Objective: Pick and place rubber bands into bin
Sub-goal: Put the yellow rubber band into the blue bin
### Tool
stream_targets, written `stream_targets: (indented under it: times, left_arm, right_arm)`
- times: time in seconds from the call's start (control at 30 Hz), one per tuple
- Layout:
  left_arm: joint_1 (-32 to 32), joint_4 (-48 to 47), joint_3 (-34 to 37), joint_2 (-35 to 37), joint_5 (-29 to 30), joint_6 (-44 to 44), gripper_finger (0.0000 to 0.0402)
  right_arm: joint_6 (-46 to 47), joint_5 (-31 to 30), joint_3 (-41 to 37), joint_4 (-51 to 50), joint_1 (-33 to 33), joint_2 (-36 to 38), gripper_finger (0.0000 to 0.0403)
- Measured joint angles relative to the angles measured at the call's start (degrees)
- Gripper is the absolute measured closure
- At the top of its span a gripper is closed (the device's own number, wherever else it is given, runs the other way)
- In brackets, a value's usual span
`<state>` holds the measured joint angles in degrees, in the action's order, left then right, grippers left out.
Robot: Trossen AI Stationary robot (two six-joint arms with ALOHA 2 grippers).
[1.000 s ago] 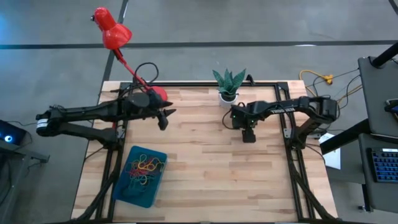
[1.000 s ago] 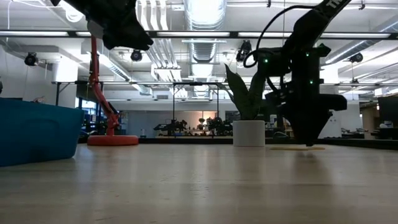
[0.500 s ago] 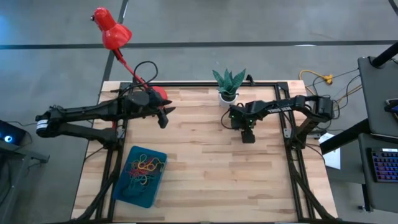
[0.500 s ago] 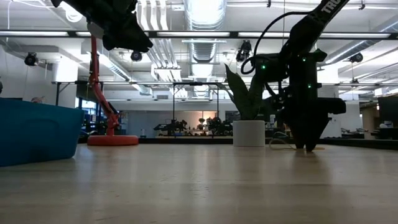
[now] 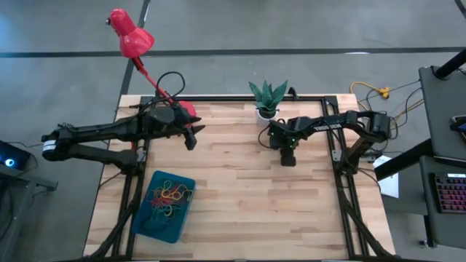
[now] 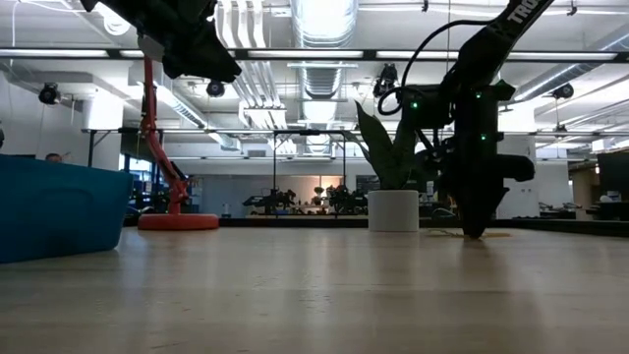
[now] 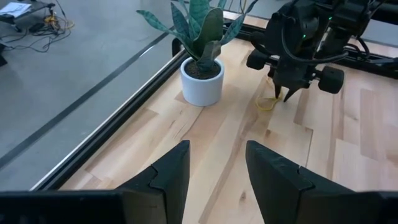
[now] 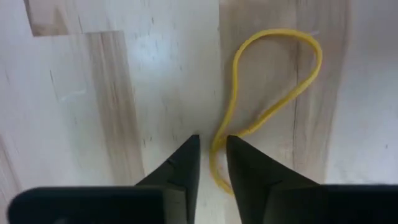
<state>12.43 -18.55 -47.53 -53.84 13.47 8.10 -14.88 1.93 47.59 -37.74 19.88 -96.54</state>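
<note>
Right gripper (image 8: 211, 152) jaws nearly shut, closing around a yellow rubber band (image 8: 267, 93) on the table (image 5: 240, 189), pointing straight down at center-right. Left gripper (image 7: 214, 165) hovers half-open, empty.

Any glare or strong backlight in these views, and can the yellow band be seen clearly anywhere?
Low view: bright ceiling lights leave the right gripper a dark silhouette. Right wrist view: a pale sheen lies on the table, yet the yellow rubber band reads sharply. High view: even light, no glare.
</note>
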Motion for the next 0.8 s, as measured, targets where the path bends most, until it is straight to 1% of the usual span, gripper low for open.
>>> stream_targets:
  times: [0.17,0.33,0.4,0.53,0.63,0.8]
  left_arm:
    - [0.00,0.00,0.00,0.00,-0.10,0.13,0.0260]
    - [0.00,0.02,0.00,0.00,-0.37,0.48,0.0260]
    - [0.00,0.02,0.00,0.00,-0.37,0.48,0.0260]
    - [0.00,0.11,-0.11,0.00,-0.37,0.48,0.0260]
    - [0.00,0.09,-0.11,0.00,-0.46,0.48,0.0260]
    - [0.00,0.09,-0.13,-0.02,-1.11,0.48,0.0260]
  right_arm:
    - [3.56,0.41,0.00,0.95,0.00,-1.28,0.0358]
    - [7.22,0.35,0.02,4.84,-0.15,-1.72,0.0381]
    - [8.71,0.49,0.24,4.76,-0.15,-1.72,0.0390]
    - [12.77,3.09,1.96,4.45,-0.14,-1.60,0.0394]
    - [15.19,3.28,4.09,3.99,-0.78,-1.33,0.0394]
    - [17.78,4.68,9.95,4.03,-2.32,-0.52,0.0395]
